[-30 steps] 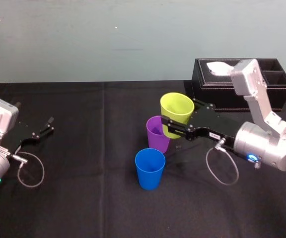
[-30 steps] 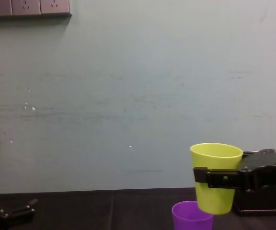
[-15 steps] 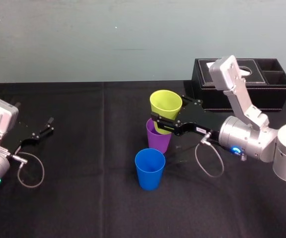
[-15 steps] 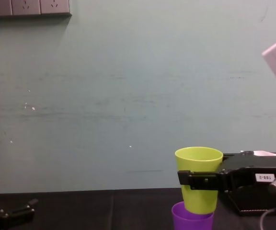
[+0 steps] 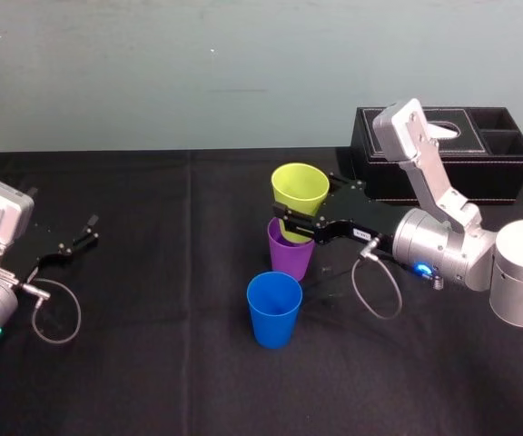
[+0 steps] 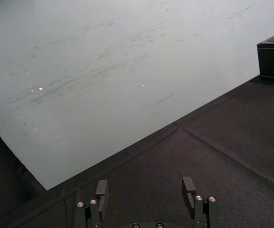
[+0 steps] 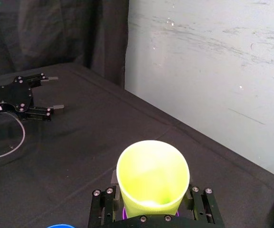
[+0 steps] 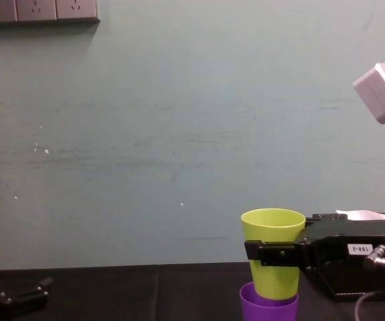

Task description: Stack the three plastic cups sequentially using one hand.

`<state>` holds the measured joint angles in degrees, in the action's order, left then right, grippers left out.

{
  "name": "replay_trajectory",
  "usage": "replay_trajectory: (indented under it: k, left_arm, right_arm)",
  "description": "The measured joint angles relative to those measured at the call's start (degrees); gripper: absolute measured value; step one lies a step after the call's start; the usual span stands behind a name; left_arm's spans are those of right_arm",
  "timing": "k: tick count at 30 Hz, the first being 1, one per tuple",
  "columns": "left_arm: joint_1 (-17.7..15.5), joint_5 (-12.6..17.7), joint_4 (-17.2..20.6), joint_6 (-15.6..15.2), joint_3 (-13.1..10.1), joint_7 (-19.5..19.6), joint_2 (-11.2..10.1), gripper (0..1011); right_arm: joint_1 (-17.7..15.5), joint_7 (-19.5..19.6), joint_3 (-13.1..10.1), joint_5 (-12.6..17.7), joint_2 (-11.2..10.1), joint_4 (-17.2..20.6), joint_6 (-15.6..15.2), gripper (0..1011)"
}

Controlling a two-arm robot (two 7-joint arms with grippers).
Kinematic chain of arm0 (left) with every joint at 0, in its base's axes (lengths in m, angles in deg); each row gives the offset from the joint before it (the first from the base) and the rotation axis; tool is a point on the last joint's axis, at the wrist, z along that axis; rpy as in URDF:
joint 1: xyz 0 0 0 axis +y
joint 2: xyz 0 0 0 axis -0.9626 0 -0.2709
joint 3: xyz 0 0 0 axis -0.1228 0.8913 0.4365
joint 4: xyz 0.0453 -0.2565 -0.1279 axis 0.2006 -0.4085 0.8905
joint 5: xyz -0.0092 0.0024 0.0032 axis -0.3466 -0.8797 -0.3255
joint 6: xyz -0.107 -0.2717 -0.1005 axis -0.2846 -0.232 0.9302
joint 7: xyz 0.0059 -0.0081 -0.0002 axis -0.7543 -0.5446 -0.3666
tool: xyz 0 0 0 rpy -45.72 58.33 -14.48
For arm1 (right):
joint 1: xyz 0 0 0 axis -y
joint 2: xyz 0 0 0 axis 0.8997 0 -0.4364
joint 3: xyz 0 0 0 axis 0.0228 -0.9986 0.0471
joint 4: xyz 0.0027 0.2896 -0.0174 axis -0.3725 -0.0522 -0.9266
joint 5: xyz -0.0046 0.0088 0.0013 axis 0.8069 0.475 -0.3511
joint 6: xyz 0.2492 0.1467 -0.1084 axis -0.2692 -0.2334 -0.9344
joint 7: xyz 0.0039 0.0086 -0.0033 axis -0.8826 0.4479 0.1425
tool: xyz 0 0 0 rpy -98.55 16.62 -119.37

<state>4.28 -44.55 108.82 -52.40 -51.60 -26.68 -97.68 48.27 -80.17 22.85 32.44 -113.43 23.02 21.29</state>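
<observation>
My right gripper (image 5: 296, 222) is shut on the yellow-green cup (image 5: 300, 189), its fingers on both sides of the cup's wall. It holds the cup upright right above the purple cup (image 5: 290, 255), with the base dipping into the purple rim (image 8: 268, 302). In the right wrist view the yellow-green cup (image 7: 152, 178) fills the jaws and a sliver of purple shows under it. The blue cup (image 5: 274, 309) stands alone on the black cloth, nearer to me than the purple one. My left gripper (image 5: 92, 228) rests open at the far left; its fingers (image 6: 102, 189) have nothing between them.
A black tissue box (image 5: 443, 150) stands at the back right, behind my right arm. The table is covered by a black cloth (image 5: 152, 363), with a pale green wall behind it. A cable loop (image 5: 375, 292) hangs under my right wrist.
My right gripper has carried the yellow-green cup leftward and down, from beside the purple cup to directly over it, the base now entering the purple rim. The left arm has not moved.
</observation>
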Motion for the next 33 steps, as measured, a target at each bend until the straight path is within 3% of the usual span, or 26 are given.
replay_trajectory:
  k: [33]
  left_arm:
    - [0.0, 0.0, 0.0, 0.0, 0.0, 0.0, 0.0, 1010]
  right_arm:
    - [0.62, -0.46, 0.3, -1.62, 1.78, -3.13, 0.33, 734]
